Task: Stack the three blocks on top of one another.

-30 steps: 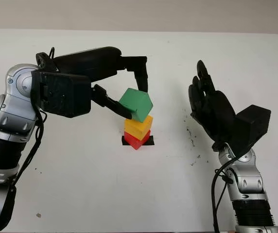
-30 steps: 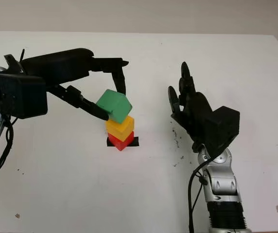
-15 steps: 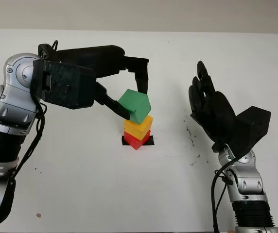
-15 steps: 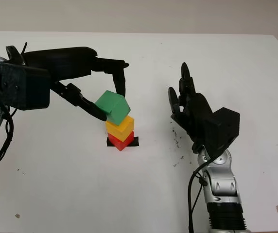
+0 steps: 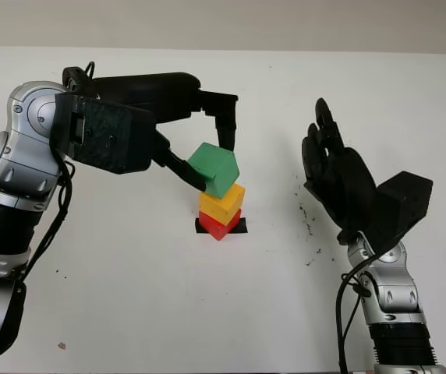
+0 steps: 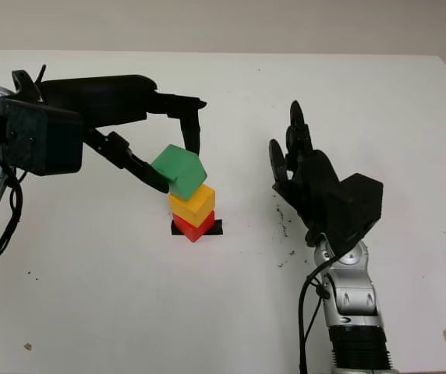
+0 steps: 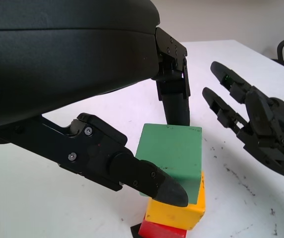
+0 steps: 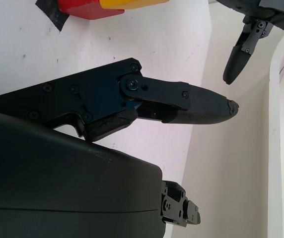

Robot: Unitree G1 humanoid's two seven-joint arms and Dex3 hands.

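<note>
Left hand (image 5: 207, 156) clamped on the green block (image 5: 216, 169), held tilted just above the yellow block (image 5: 222, 205) and red block (image 5: 220, 224) near the desk (image 5: 129, 296) centre. Blocks look light, rigid, smooth; grip opposite flat faces. Right hand (image 5: 340, 175) open, toward the right edge.

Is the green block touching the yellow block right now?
Not touching. In the left wrist view the green block, tilted in the left hand, hovers just above the yellow block's top.
</note>
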